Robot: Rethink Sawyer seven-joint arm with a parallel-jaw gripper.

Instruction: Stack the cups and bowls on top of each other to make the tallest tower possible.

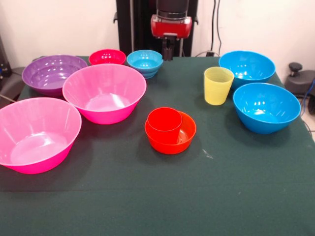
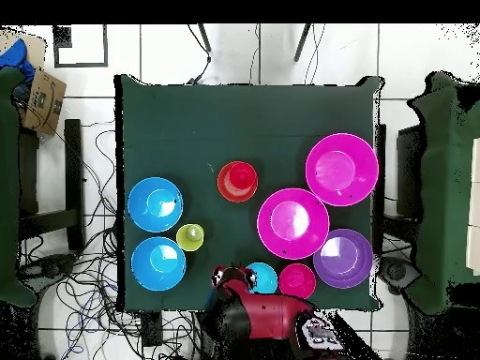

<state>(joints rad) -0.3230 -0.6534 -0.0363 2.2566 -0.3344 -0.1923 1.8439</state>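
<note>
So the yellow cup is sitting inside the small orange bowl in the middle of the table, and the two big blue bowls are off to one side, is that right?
Not quite. The cup inside the small orange bowl is the red cup, not the yellow one. The yellow cup stands by itself on the table, next to the two large blue bowls. The front view shows this clearly. The rest is right.

White wall (image 1: pixel 59 24) behind; dark green table (image 1: pixel 162 196); white tiled floor (image 2: pixel 103 141) strewn with cables (image 2: pixel 84 281); cardboard box (image 2: pixel 42 98) at one side.
</note>
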